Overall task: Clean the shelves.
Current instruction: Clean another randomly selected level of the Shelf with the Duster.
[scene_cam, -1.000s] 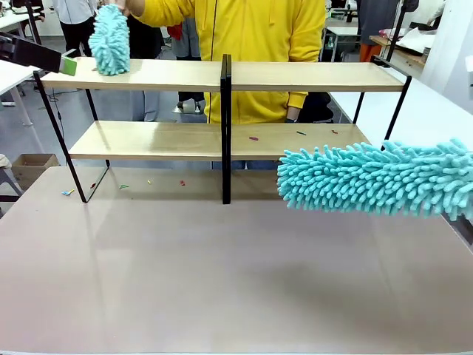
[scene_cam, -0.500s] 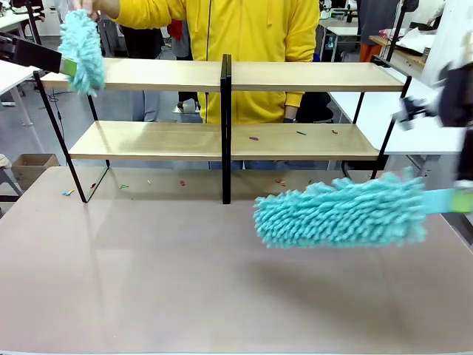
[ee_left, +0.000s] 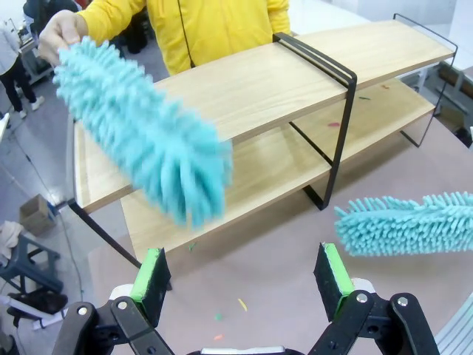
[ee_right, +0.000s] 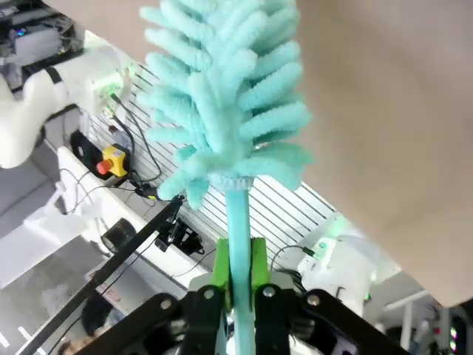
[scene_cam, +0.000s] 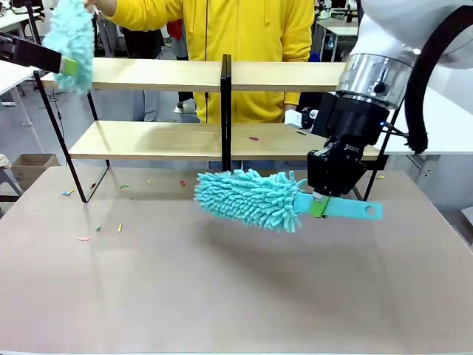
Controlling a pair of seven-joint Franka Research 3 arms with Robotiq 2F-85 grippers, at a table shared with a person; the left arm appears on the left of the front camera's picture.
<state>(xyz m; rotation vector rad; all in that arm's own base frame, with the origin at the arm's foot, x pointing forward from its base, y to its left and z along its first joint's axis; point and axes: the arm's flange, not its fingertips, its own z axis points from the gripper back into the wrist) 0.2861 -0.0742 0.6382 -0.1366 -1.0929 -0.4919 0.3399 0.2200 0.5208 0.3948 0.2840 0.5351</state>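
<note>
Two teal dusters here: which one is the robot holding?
The duster low over the table, its handle clamped in the right gripper. The second duster is in the person's hand, up by the left end of the shelves.

No readable text, label, brand, number or sign is showing in any view (anything that might be carrying print is appearing too small or blurred).

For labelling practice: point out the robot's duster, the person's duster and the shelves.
robot's duster [scene_cam: 247,196]: front view, fluffy head.
person's duster [ee_left: 148,140]: left wrist view, fluffy head.
shelves [scene_cam: 162,74]: front view, bare top board.
</note>
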